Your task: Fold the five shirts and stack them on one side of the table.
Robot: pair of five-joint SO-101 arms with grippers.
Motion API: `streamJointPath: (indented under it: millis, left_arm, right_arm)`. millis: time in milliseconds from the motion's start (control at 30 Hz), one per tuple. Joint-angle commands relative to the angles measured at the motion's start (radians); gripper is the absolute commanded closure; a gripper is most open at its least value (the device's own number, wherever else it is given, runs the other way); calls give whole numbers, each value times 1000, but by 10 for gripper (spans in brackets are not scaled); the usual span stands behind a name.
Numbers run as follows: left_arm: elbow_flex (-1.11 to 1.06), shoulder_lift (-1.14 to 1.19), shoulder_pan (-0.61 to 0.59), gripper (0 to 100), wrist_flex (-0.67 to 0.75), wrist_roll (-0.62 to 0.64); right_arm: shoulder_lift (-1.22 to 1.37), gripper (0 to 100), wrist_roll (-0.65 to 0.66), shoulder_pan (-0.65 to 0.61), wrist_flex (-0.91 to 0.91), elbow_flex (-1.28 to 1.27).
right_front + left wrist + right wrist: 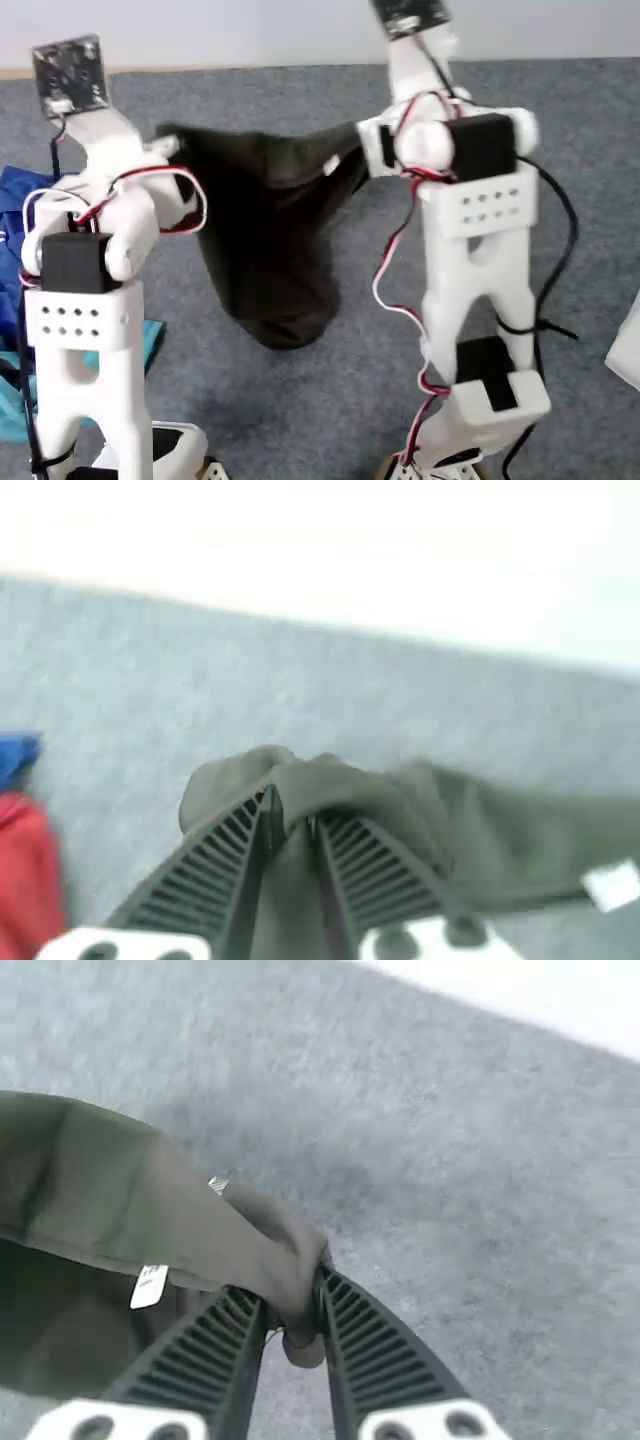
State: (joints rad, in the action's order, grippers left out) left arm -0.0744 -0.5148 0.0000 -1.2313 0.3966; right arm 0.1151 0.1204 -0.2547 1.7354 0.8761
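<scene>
The grey tabletop (300, 410) carries a dark shirt (265, 240), stretched between the two arms just toward 12 o'clock of centre, with its body sagging low. The left jaws are clenched on its 10 o'clock corner and the right jaws on its 1 o'clock corner. A blue shirt (12, 200) lies at the 9 o'clock edge. A white tag (150, 1285) near the right jaws is too small to read.

High view: above and behind the arm bases (470, 420), facing down over the grey table (330, 400). Wrist views: close behind the left gripper (290, 825) and right gripper (290, 1310), facing forward. All share the dark shirt (270, 240).
</scene>
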Motion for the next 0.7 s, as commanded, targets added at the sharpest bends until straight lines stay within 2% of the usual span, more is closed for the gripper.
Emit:
streamJointPath:
  millis: [0,267,400,567,667]
  left_arm:
    - [97,-21,15,998,110,71]
    - [249,-29,18,998,261,78]
    - [300,-68,58,998,318,77]
    - [300,-146,195,998,319,-132]
    - [300,-199,218,998,318,-209]
  right_arm:
    - [-96,990,-15,65,-41,8]
    - [-271,991,-8,246,-199,8]
    - [-378,991,17,268,-226,8]
    - [-481,991,43,268,-217,6]
    - [-538,991,44,269,-199,3]
